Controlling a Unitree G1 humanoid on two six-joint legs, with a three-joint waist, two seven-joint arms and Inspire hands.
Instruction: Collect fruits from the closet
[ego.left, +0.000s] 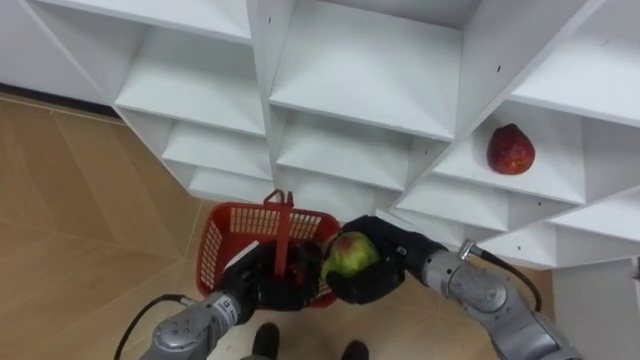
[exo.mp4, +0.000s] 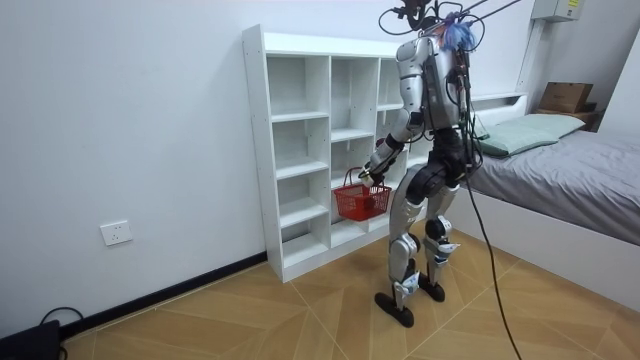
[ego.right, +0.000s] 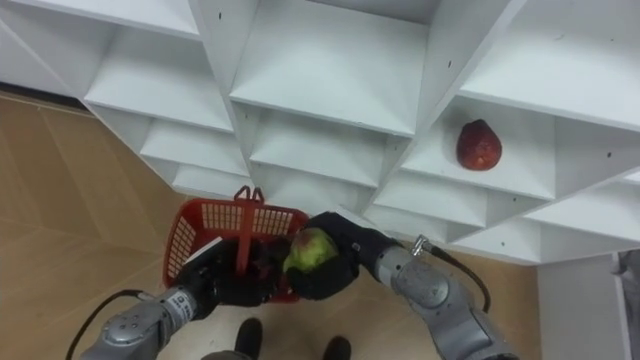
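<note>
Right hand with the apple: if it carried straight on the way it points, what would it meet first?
Probably the fingers of the left hand, round the upright handle of the red basket, just past the apple; depth is unclear, so the right hand might pass over them.

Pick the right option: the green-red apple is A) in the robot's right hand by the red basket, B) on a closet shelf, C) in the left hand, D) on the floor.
A: the right hand is curled round the apple at the rim of the red basket, whose handle the left hand holds.
</note>
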